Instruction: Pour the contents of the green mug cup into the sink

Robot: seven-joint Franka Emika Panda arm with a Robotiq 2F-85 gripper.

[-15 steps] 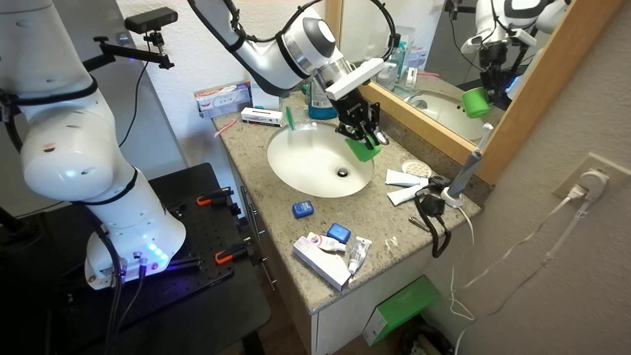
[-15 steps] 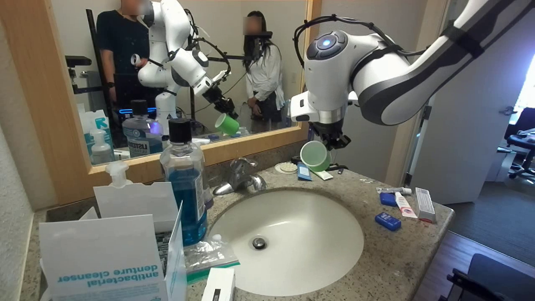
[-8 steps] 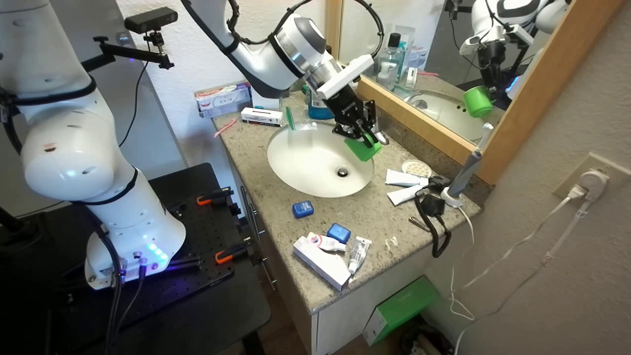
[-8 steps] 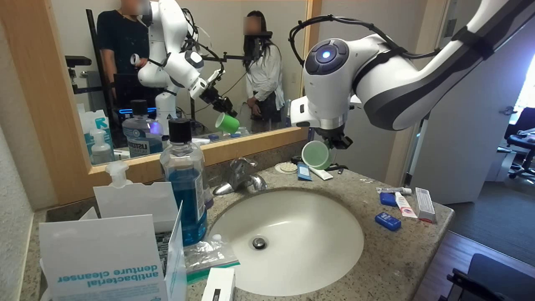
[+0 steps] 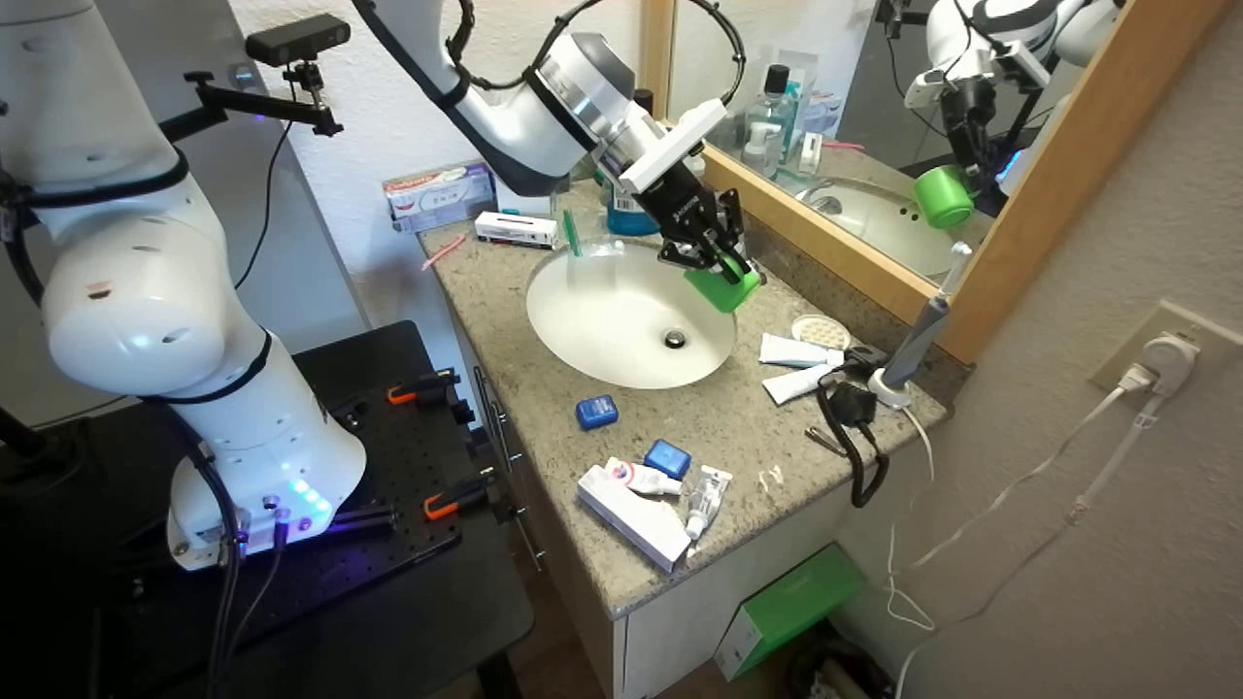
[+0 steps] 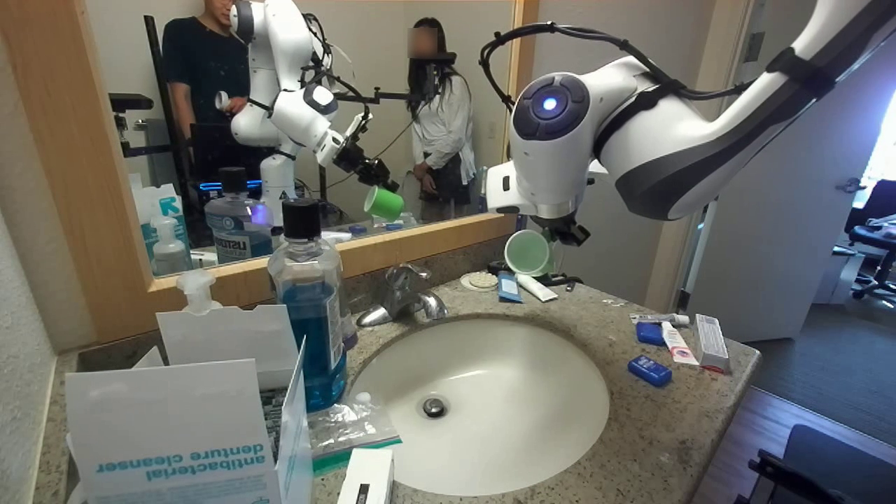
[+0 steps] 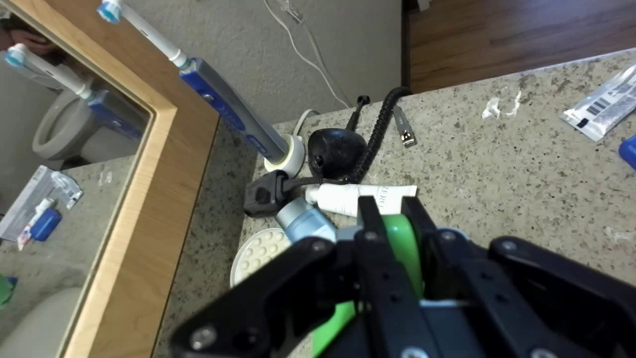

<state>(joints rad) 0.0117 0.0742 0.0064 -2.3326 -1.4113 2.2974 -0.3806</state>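
Note:
The green mug cup (image 5: 717, 289) hangs in the air near the far edge of the sink (image 5: 592, 335), seen in both exterior views. It lies tipped on its side, and in an exterior view the pale mouth of the mug cup (image 6: 526, 253) faces the camera across the basin; I make out no liquid inside. My gripper (image 7: 389, 204) is shut on the mug's handle, a green strip between the two black fingers in the wrist view. Most of the mug's body is hidden behind the gripper there. The drain (image 6: 434, 407) shows in the white basin.
A chrome faucet (image 6: 402, 301) and a blue mouthwash bottle (image 6: 311, 315) stand beside the sink. Tubes, a black corded device (image 7: 338, 151) and an upright electric toothbrush (image 7: 233, 112) lie or stand past the mug. The wood-framed mirror (image 5: 825, 214) runs along the back.
The mug has tipped slightly further and risen a little, with the handle still gripped. The upper arm has shifted slightly, and the rest of the counter looks the same.

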